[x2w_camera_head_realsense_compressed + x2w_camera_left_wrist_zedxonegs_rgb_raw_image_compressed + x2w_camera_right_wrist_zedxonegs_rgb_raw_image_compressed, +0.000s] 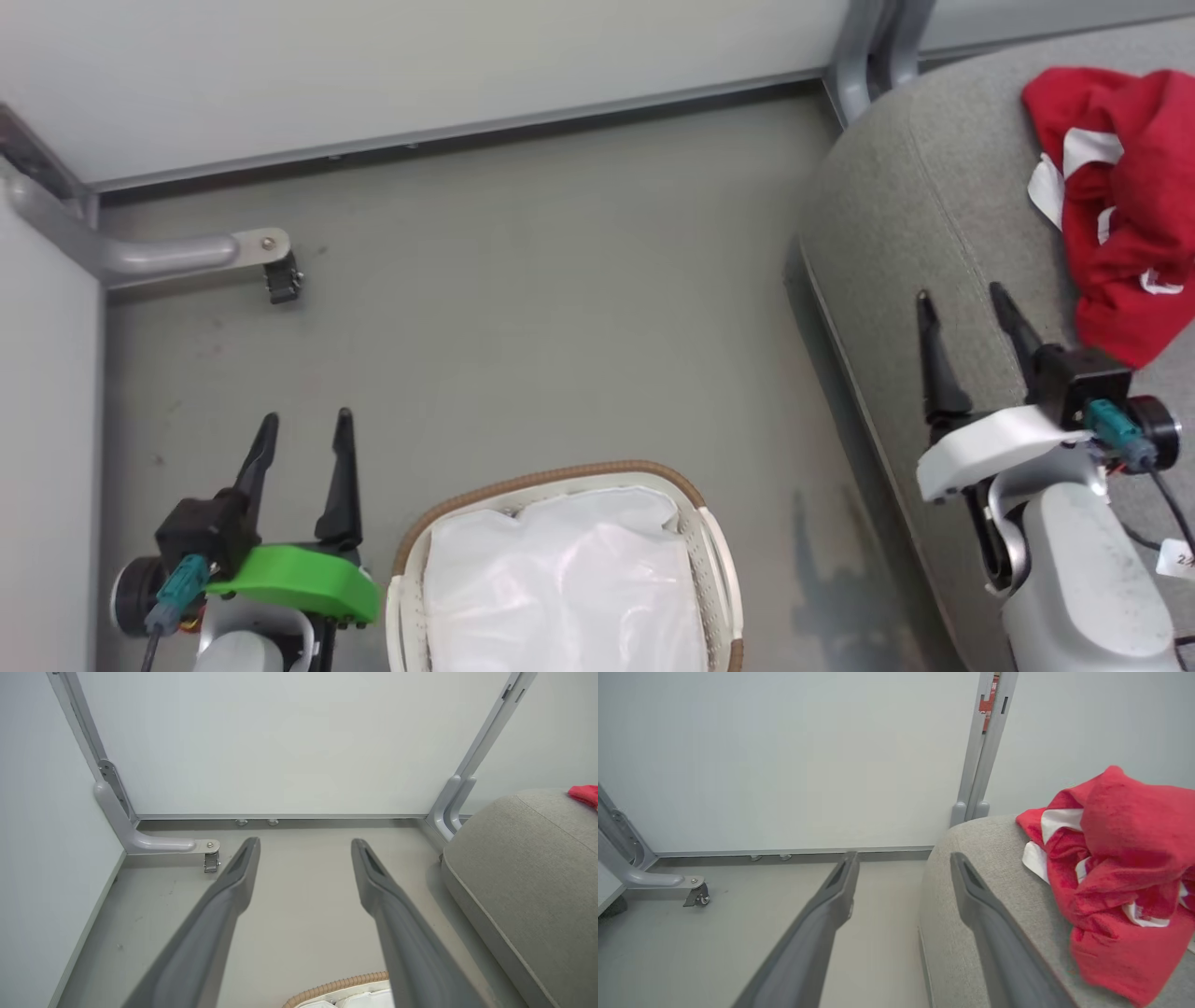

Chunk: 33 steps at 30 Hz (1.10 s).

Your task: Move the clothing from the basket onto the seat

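In the head view, your clothing [1130, 215] lies heaped on the seat [915, 187]. The basket [719, 560] holds just its white liner [560, 579], though its near part is cut off. The left gripper [307, 416] and right gripper [961, 292] gape wide, empty. The left wrist view confirms spread fingers over bare floor. In the right wrist view the red heap sits just beside the open fingers. The job looks done.

Left gripper [308, 415] is shown at the lower left of the head view. Its two dark fingers [342, 476] are spread wide and pointed upward, above a green wrist cover [299, 579]. Right gripper [960, 292] is shown at the lower right, likewise spread wide and tilted slightly leftward. It is carried on a white wrist cover [999, 443] and a pale forearm [1083, 579].
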Motion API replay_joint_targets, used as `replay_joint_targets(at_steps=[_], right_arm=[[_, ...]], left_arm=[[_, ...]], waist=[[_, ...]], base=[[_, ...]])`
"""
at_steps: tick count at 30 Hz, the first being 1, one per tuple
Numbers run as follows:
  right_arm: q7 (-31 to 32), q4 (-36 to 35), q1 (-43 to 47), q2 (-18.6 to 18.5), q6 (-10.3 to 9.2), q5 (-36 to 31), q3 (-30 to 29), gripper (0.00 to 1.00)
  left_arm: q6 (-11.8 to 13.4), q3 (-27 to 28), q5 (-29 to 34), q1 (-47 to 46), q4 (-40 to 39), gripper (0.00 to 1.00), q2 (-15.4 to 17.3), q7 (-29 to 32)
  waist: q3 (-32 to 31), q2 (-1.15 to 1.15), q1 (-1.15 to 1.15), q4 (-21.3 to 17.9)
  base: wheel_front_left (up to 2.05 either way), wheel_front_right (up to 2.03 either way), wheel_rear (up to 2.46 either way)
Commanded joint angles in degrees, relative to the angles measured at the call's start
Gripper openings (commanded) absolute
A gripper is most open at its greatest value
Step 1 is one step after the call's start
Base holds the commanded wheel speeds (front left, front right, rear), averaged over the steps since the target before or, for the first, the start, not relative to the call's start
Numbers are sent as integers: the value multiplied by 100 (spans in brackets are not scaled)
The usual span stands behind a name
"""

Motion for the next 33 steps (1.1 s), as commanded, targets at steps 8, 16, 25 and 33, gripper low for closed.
replay_joint_targets(at_steps=[8, 16, 25, 33], right_arm=[[-12, 11, 509, 5, -6, 322, 530, 100], [-12, 216, 882, 7, -6, 449, 694, 100], [19, 403, 1065, 63, 0, 462, 674, 0], [291, 309, 1058, 57, 0, 1370, 545, 0]], left_arm=[[-18, 571, 282, 434, -66, 100, -223, 3], [-18, 577, 58, 820, 77, 100, -276, 3], [1, 546, -82, 881, 252, 0, -306, 7], [0, 618, -900, 796, 173, 0, -304, 248]], waist=[[-606, 0, 0, 549], [-901, 0, 0, 619], [-989, 0, 0, 604], [-1004, 0, 0, 620]], base=[[0, 0, 0], [0, 0, 0], [0, 0, 0], [0, 0, 0]])
